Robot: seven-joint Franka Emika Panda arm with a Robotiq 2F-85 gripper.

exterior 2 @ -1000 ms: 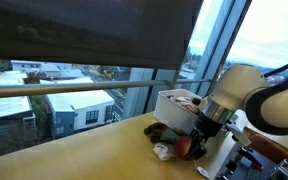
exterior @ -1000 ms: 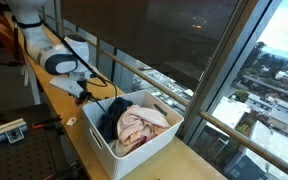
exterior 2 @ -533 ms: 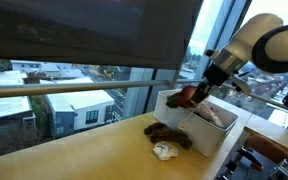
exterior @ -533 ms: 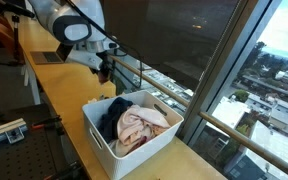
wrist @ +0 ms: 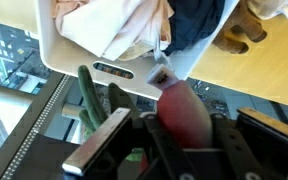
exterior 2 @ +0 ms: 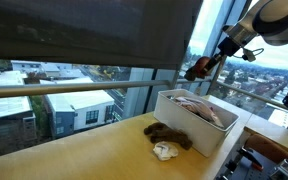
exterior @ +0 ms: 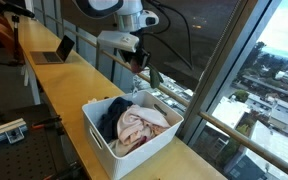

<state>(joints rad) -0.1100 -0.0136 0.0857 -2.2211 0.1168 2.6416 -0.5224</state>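
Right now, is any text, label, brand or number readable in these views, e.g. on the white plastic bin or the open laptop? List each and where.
No text can be read in any view.
White plastic bin: dark grip slot in its wall, no lettering legible.
Open laptop: too small to read.
Gripper and the reddish-brown rounded item it clamps: a dark mark on the item's white tag, not legible.

One white bin (exterior: 134, 150) is sitting on one table (exterior 2: 84, 150), holding one pink garment (exterior: 139, 125) and one dark blue garment (exterior: 109, 118), while two small things, one brown plush toy and one white cloth (exterior 2: 164, 151), are lying beside it, one laptop (exterior: 59, 50) is standing open farther along, and one reddish piece (wrist: 184, 115) is hanging in the one gripper (exterior: 139, 62).
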